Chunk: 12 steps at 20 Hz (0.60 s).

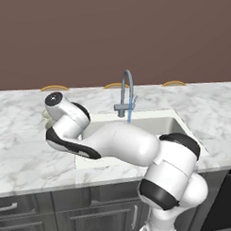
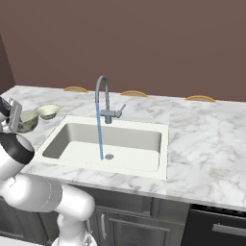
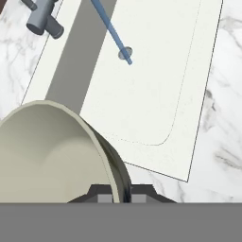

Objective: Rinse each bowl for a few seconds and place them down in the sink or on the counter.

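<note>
Marble counter [image 2: 202, 144], white with grey veining, ran the width of the kitchen above dark cabinets, its long slab cut by the white rectangular sink [image 2: 139, 163]. A thin blue stream of water [image 2: 99, 129] fell from the grey gooseneck faucet [image 2: 102, 96] to the small round drain [image 2: 109, 156]. The white arm [image 1: 121, 143] reached out over the counter left of the basin. Its gripper [image 3: 121, 194] was clamped on the rim of the larger grey-beige bowl [image 3: 52, 151], one finger inside the wall and one outside, and the bowl hung beside the basin's near corner in the hand view. The smaller cream bowl [image 2: 48, 111] sat on the counter just beyond it, near the sink's far left corner.

The step in hand appeared to be carrying the grey bowl to the water. Done well, it would mean swinging the bowl sideways over the basin's edge until the stream struck its hollow, holding the pinch firm, since a thin, smooth, metallic-looking wall could slip or pivot between narrow fingertips. Tilting the mouth upward towards the stream would likely wet the curved interior evenly.
</note>
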Available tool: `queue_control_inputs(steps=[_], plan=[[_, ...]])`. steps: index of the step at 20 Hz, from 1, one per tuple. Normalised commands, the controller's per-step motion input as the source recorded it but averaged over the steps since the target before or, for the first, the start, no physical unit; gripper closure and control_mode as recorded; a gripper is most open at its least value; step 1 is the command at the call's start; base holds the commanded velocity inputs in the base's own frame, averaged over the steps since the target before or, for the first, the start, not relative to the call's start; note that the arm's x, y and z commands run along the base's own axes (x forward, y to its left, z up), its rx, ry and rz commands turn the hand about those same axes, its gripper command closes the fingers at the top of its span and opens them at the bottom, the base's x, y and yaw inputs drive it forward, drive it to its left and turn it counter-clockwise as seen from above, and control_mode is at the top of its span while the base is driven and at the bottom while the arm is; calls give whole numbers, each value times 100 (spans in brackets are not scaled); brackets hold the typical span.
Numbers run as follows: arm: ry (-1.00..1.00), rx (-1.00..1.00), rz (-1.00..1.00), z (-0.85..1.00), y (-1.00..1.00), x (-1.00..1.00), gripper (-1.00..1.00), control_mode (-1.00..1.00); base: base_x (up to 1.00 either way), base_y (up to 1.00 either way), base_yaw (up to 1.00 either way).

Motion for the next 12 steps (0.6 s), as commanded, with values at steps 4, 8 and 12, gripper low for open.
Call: queue_control_inputs(steps=[4,8,12], plan=[[0,1,0,-22,15,0,100,-100,0,0,0],[1,1,0,-24,14,0,100,-100,0,0,0],[0,1,0,-28,18,0,100,-100,0,0,0]])
